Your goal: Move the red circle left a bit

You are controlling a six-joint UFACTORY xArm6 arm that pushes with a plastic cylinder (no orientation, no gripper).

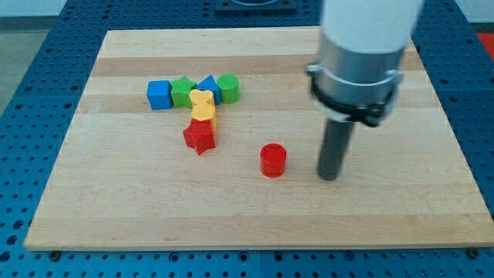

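Observation:
The red circle point(272, 161) is a short red cylinder standing on the wooden board point(139, 201), a little right of the middle. My tip point(329, 177) rests on the board just to the circle's right, with a small gap between them. The dark rod hangs from the arm's large white and grey body at the view's top right.
A cluster of blocks lies up and left of the circle: a red star point(199, 137), two yellow blocks point(202, 106), a blue cube point(159, 95), a green block point(182, 91), a blue triangle point(208, 84) and a green cylinder point(228, 88).

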